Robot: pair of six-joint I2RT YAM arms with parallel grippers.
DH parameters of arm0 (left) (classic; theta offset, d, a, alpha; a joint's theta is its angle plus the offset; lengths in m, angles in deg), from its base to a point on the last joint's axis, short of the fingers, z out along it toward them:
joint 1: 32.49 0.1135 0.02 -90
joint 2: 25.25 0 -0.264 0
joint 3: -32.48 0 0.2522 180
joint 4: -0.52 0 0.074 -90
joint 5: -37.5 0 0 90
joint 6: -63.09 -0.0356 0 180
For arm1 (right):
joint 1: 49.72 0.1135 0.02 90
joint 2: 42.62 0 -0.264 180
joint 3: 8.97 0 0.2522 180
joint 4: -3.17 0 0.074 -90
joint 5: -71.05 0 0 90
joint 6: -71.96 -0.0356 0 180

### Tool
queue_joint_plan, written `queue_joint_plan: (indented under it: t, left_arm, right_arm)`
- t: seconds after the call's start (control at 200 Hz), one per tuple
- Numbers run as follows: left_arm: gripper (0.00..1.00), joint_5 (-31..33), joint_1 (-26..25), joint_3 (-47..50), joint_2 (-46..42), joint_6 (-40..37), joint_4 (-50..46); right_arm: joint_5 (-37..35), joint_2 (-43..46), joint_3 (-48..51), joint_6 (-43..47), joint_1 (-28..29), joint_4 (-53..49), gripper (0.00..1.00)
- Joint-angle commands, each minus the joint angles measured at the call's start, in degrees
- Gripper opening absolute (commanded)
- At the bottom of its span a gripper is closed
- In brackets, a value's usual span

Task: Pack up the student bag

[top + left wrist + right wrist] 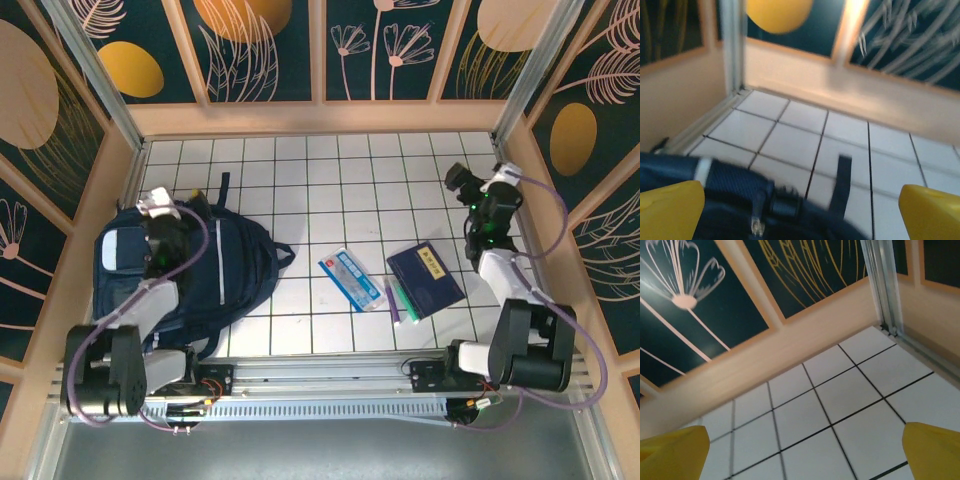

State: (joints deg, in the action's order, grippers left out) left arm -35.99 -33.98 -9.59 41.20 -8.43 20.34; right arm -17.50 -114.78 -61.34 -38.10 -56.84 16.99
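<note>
**Item 1. Student bag (240,265).** Navy woven fabric, soft and slumped, lying flat at the left of the top view. It has a pale grey rectangular pocket flap (122,248) at its left edge, thin white trim and dark webbing straps. In the left wrist view its textured cloth (740,197), a zip pull and a strap loop cross the lower frame.

**Item 2. Left gripper (160,207).** It hangs over the bag's upper part. Its yellow, blunt fingers (670,210) sit at opposite lower corners of the wrist frame, spread wide and holding nothing.

**Item 3. Right gripper (468,185).** It is at the upper right of the top view, above bare tile. Its yellow fingers (672,452) are likewise far apart, with nothing between them.

**Item 4. Book (426,278).** Flat, dark blue and rectangular, right of centre and set askew.

**Item 5. Pens (397,300).** Slim sticks, one green and one purple, just beside the book's left edge.

**Item 6. Packet (352,279).** Flat and glossy, with blue and white print, at centre.

**Item 7. Table (340,180).** Smooth white square tiles with dark grout lines.

**Item 8. Wall panels (260,45).** Dark teal with floral line art and orange ovals, in pale wood frames.
</note>
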Motion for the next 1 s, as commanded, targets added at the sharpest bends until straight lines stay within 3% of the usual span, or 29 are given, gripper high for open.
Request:
queue_joint_plan:
  t: [0.0,0.09,0.165,0.235,0.3,0.535,0.811,0.931,0.966,0.991]
  left_arm:
    - [0.99,6.0,0.2,-7.1,-5.6,17.6,-28.2]
    - [0.99,-6.5,0.3,-7.3,-7.3,16.7,-28.9]
    - [0.99,-10.1,0.3,-11.4,-4.2,24.3,-41.2]
    - [0.99,-9.4,0.3,-14.5,-0.5,28.0,-53.7]
    - [0.99,-5.8,0.3,-15.2,1.6,31.8,-61.8]
    - [0.99,-3.8,0.5,-12.6,2.3,36.4,-69.4]
    - [0.99,-6.1,0.8,-10.0,5.0,38.0,-68.4]
    - [0.99,-6.6,0.8,-10.8,5.4,37.9,-69.6]
    - [0.99,-6.2,0.8,-11.2,4.9,37.5,-69.8]
    - [0.99,-5.6,0.8,-11.5,4.5,37.1,-70.0]
  right_arm:
    - [7.1,0.8,0.4,-7.3,4.1,-16.6,0.99]
    - [5.5,2.5,0.3,2.7,16.0,-17.2,0.99]
    - [11.1,1.7,0.4,8.6,25.6,-16.8,0.99]
    - [18.4,-1.8,-1.6,11.6,31.8,-18.2,0.99]
    - [20.9,-6.1,-4.9,12.2,36.0,-20.5,0.99]
    - [25.8,-23.1,-17.8,7.3,49.7,-21.3,0.99]
    - [27.7,-42.3,-35.3,0.9,58.6,-24.7,0.99]
    - [25.4,-50.1,-43.4,-1.0,59.1,-31.7,0.87]
    - [25.0,-51.0,-43.9,-2.1,58.9,-31.8,0.79]
    - [24.6,-51.5,-44.0,-2.9,58.8,-31.6,0.66]
